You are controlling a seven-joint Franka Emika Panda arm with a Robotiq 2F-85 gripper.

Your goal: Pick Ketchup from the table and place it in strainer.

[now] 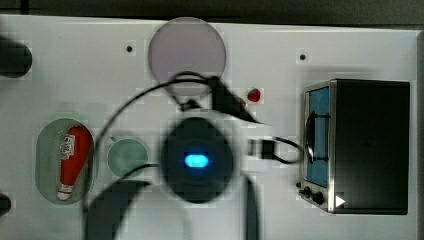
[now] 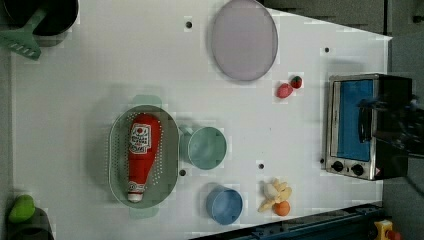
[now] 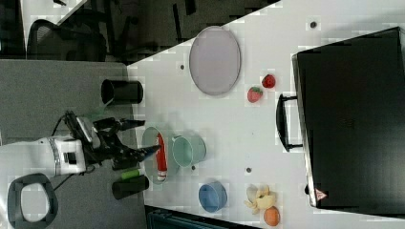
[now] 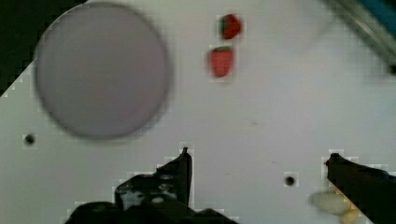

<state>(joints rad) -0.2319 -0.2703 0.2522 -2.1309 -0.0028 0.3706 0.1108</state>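
Red ketchup lies lengthwise inside the pale green strainer — white cap toward the left view's bottom; beside it, a green cup. Gripper spread wide — holding nothing.

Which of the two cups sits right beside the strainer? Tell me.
The green cup. It sits against the strainer that holds the ketchup. The blue cup stands apart, nearer the left view's bottom edge.
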